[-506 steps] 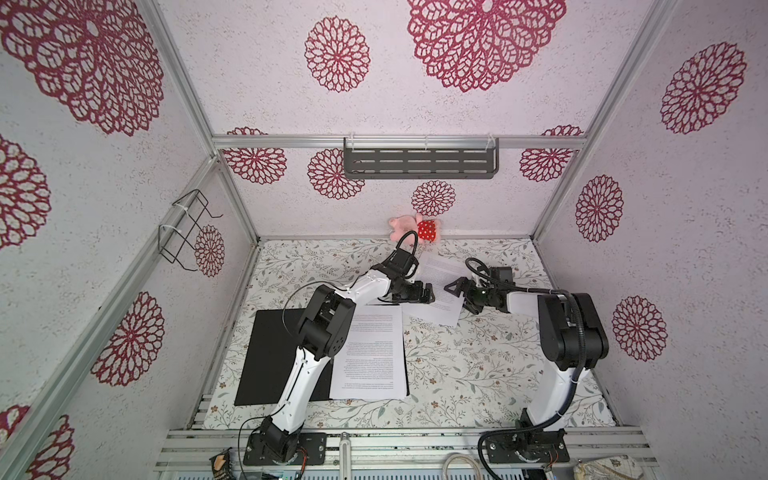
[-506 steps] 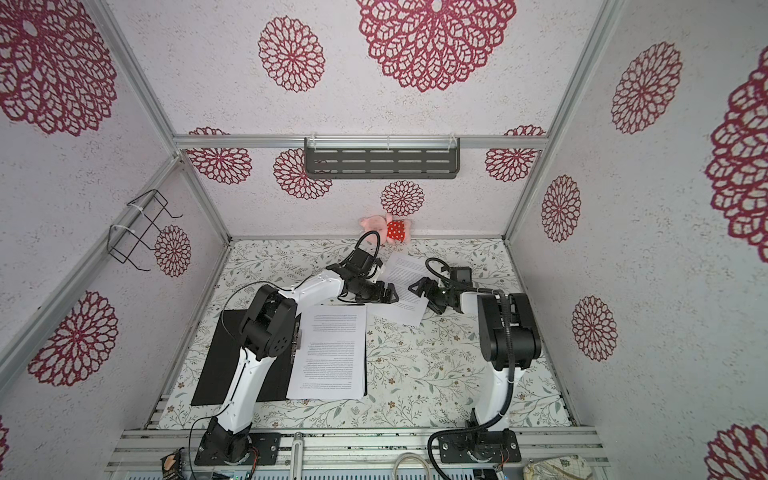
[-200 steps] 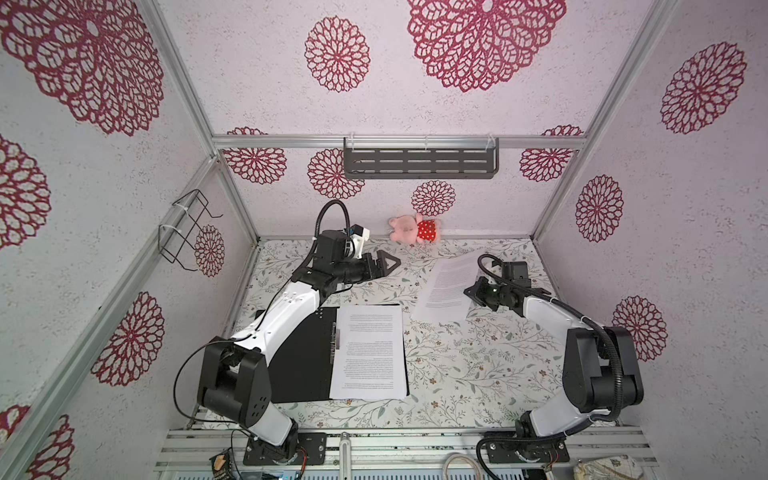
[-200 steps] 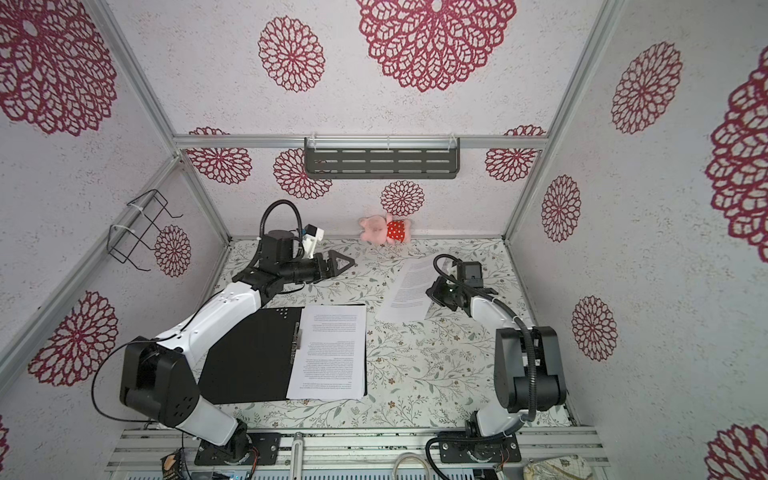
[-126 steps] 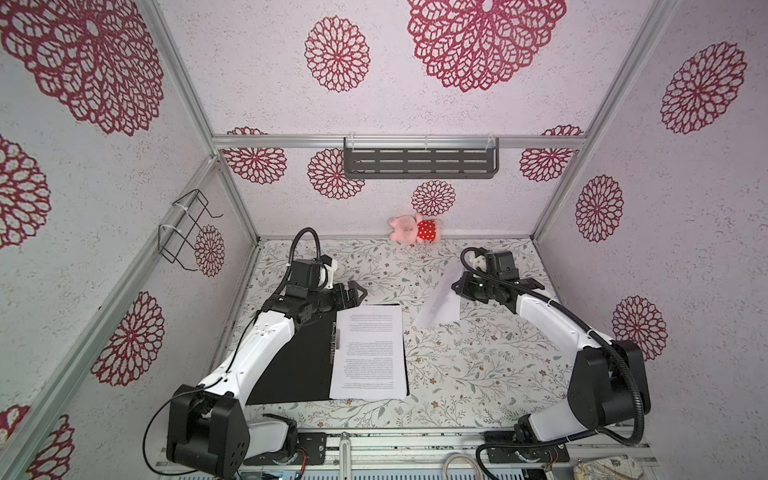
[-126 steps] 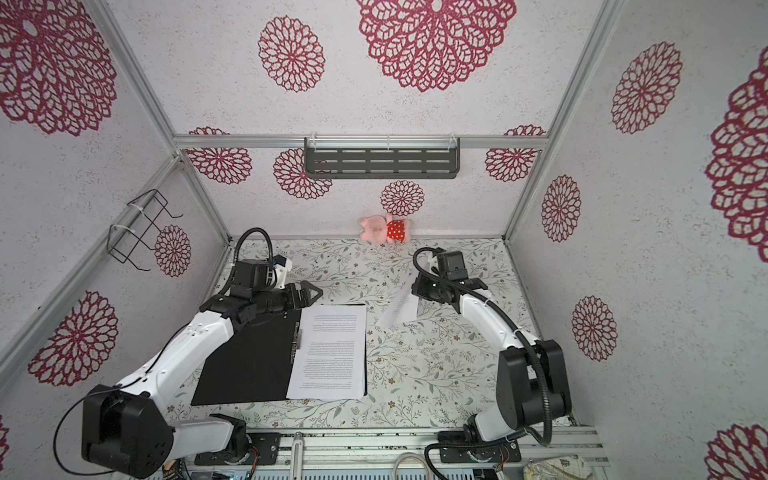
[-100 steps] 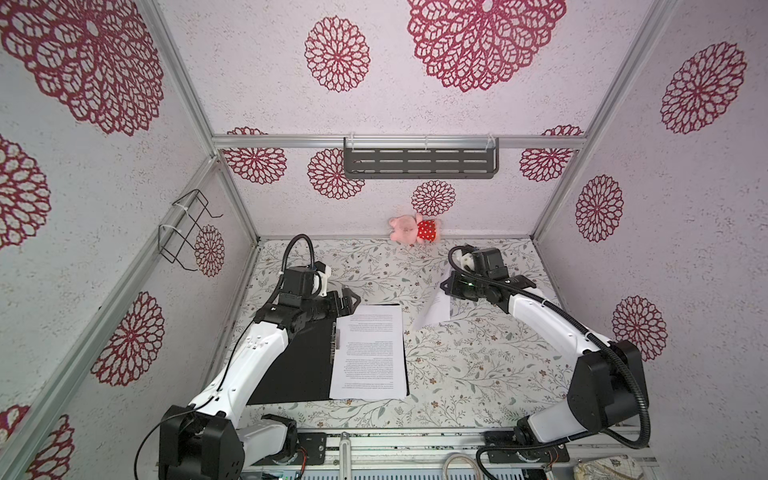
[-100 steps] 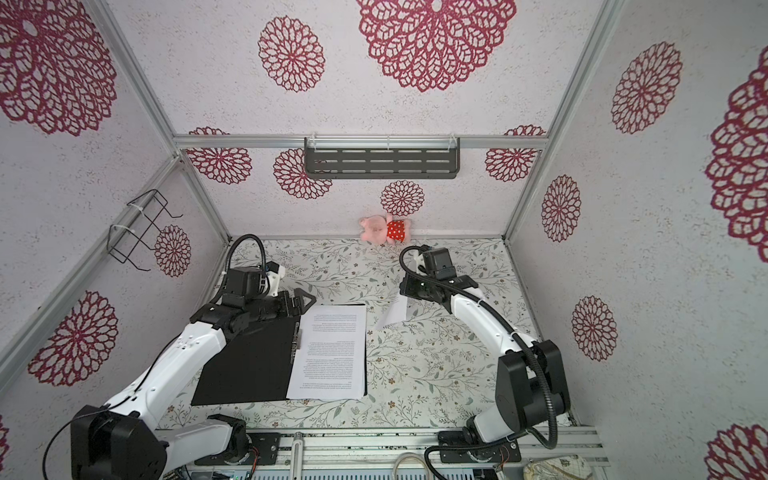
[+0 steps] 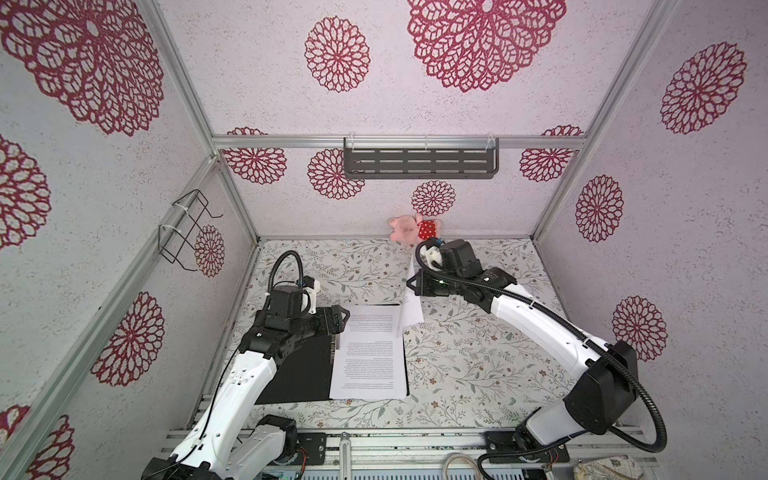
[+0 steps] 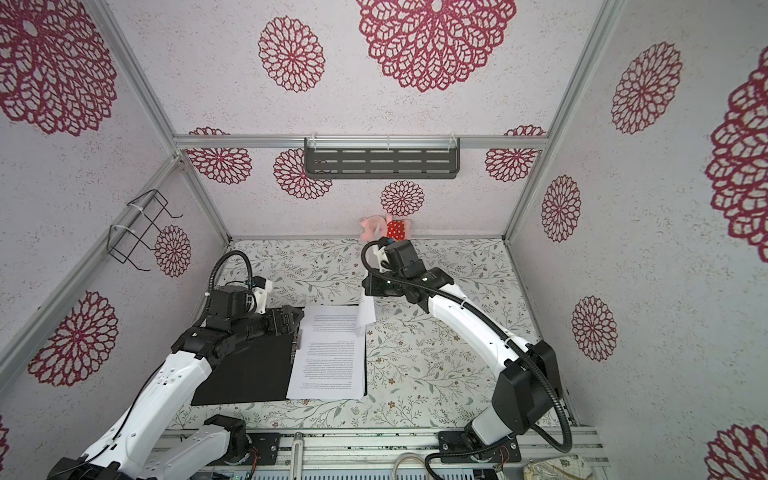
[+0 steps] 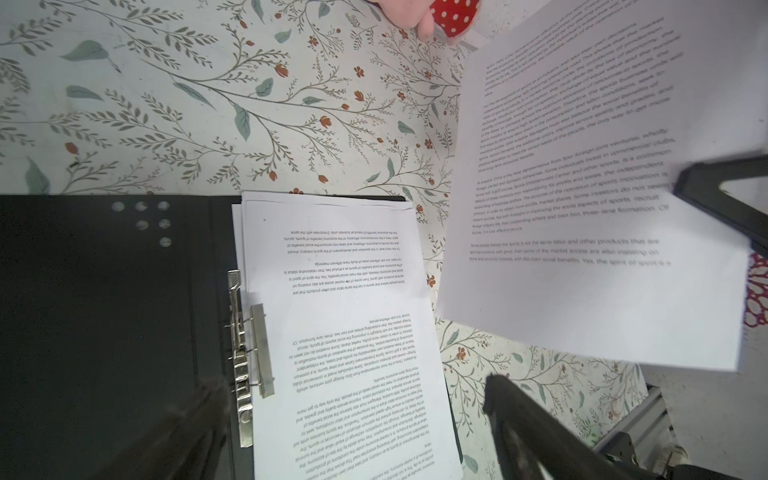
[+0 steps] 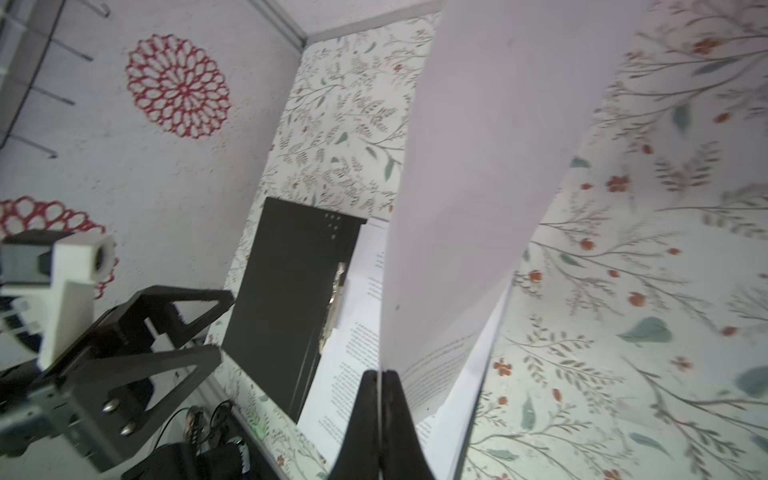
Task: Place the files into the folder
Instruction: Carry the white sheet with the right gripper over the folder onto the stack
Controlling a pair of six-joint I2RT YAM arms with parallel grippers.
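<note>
Your right tool (image 12: 380, 376) pinches one sheet (image 11: 582, 199) by its edge, hanging over far corner of stack (image 9: 370, 357) in open folder (image 9: 297, 370) on desk (image 9: 457, 365). Your left tool (image 9: 344, 320) gapes, empty. Paper probably light, floppy, slippery: keep edge hold, lower slowly.

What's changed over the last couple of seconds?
The right tool, shut on the sheet, has lifted it off the table and carried it left, so it hangs by the far right corner of the stack. The left tool, open, drew off the sheet, swung left and came back over the far edge of the folder. Folder, stack and pink toy stayed put.
</note>
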